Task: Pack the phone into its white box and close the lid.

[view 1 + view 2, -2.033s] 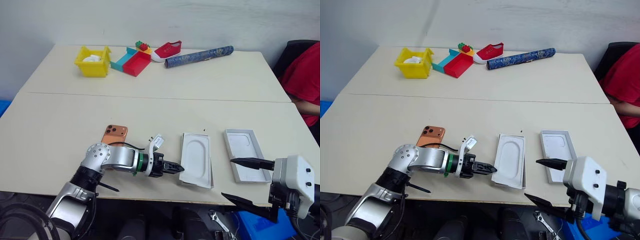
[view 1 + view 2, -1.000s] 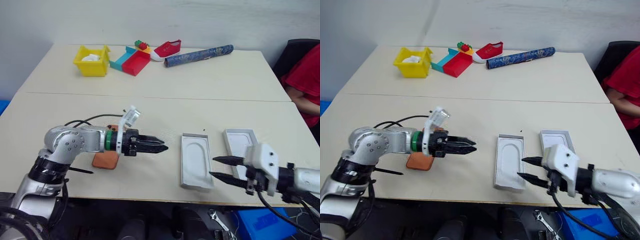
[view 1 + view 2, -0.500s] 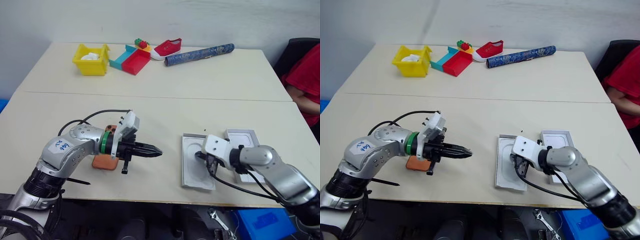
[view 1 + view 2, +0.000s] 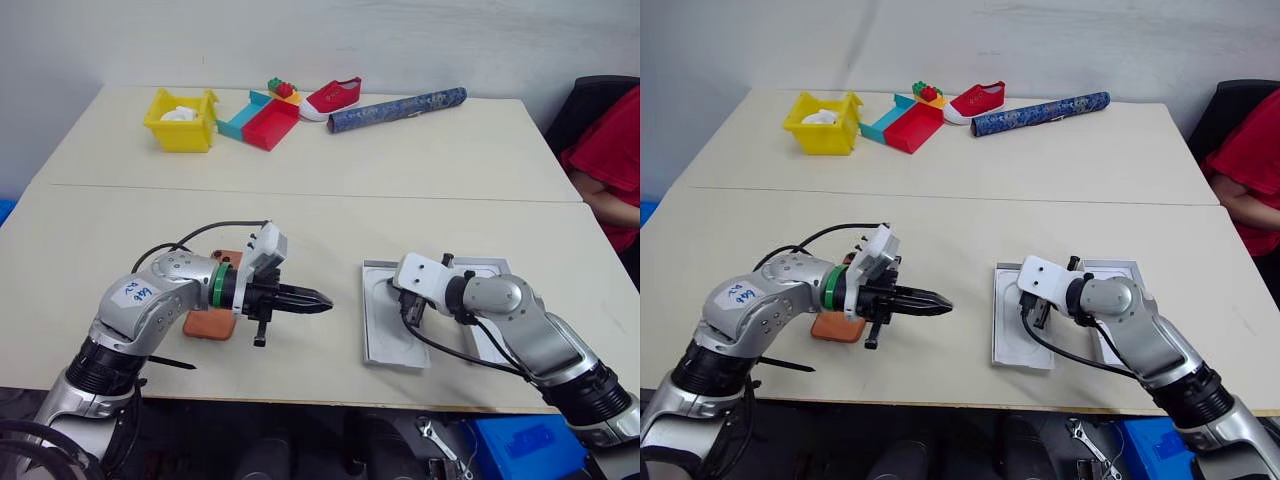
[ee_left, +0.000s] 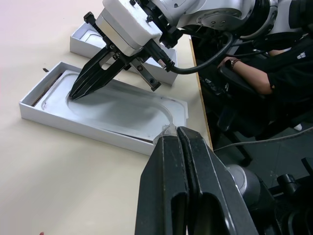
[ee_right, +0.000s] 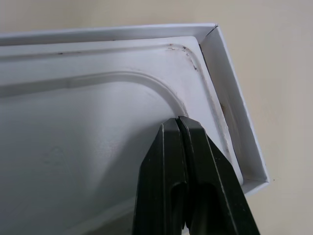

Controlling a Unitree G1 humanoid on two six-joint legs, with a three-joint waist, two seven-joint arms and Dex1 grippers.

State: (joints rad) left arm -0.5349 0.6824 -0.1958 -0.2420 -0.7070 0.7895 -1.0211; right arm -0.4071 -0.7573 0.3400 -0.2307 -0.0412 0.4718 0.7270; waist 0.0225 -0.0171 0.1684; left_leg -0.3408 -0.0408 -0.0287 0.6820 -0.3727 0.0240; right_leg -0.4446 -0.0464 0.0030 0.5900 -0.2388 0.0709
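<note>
Right wrist view shows the right gripper clenched empty, tips on the moulded insert seated in the white box; left gripper clenched empty; phone at nine o'clock; press on insert to slide the box back.

One phone, two white trays.
</note>
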